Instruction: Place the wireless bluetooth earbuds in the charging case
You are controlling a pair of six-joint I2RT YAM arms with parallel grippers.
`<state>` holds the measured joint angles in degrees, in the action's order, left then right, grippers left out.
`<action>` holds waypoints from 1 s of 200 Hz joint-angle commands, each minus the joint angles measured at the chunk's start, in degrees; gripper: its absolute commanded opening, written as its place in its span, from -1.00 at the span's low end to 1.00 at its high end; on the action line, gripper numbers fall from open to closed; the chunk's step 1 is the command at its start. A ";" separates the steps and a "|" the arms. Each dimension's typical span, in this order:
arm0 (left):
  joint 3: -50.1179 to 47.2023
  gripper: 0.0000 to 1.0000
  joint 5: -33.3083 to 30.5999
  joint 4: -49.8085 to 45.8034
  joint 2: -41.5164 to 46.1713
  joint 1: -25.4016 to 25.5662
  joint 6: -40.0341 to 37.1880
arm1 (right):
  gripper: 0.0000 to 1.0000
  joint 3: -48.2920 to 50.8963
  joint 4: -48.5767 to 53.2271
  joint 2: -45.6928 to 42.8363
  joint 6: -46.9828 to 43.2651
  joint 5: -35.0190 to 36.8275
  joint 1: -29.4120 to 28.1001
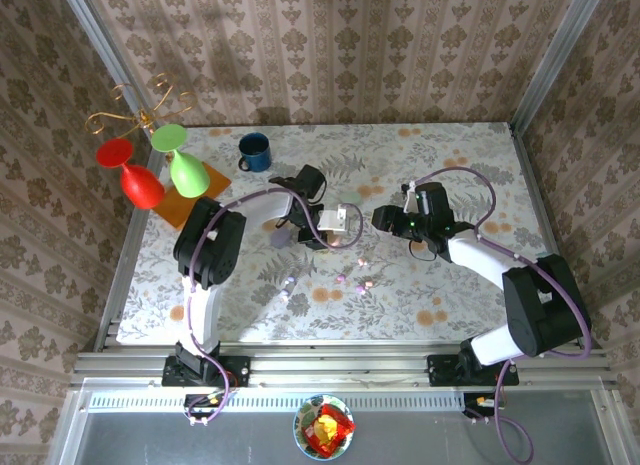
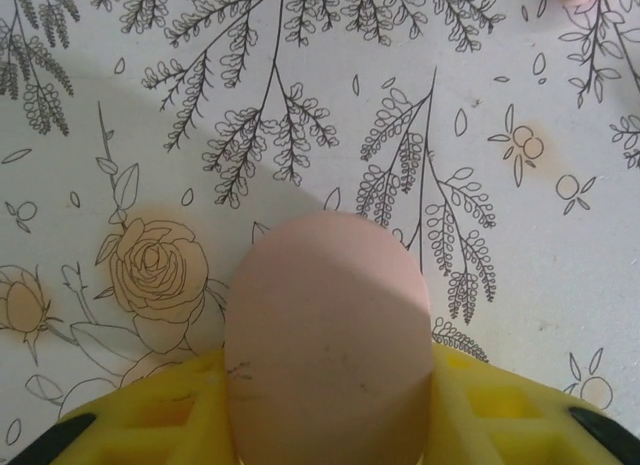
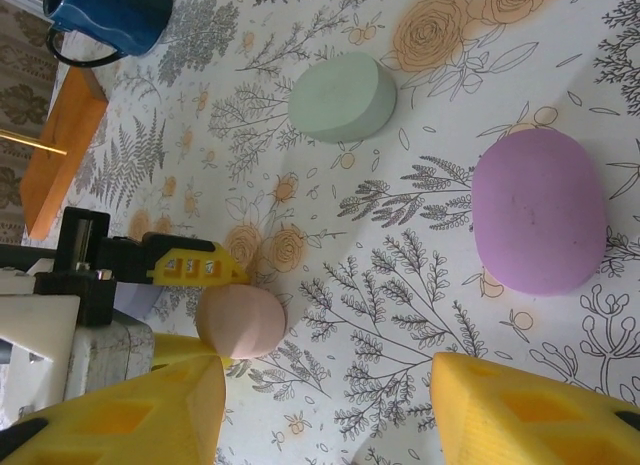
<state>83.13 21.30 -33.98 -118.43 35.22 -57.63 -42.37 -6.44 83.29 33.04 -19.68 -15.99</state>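
A pink egg-shaped charging case lies on the floral tablecloth, and my left gripper is shut on it, a yellow finger pressed to each side. From the right wrist view that pink case shows between the left gripper's fingers. My right gripper hangs open above bare cloth, with nothing between its fingers. A green case and a purple case lie closed beyond it. Several tiny earbuds are scattered on the cloth nearer the arm bases.
A blue mug stands at the back. On the left are an orange board and a wire stand holding red and green glasses. Aluminium rails frame the table.
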 commanded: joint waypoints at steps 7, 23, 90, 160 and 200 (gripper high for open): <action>-2.43 -0.20 0.98 1.08 3.69 -0.59 0.78 | 0.15 1.45 -0.46 -3.13 1.26 -0.99 0.34; -5.53 -0.19 0.61 4.30 6.52 -0.79 1.43 | 0.15 2.25 -1.39 -3.13 2.59 -4.10 0.27; -18.62 -0.19 6.85 19.38 22.17 -1.25 7.63 | 0.20 5.05 -13.28 -0.55 10.82 -18.46 -1.19; -23.35 -0.19 9.15 24.87 26.19 -0.53 10.78 | 0.32 0.96 -18.45 4.26 13.10 -21.38 -7.19; -24.76 -0.18 9.98 26.68 27.53 0.07 11.21 | 0.31 -2.84 -18.26 7.83 13.42 -21.09 -8.95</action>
<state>59.51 28.82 -9.82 -93.34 34.79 -47.90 -42.15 -23.40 88.62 45.67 -39.51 -24.21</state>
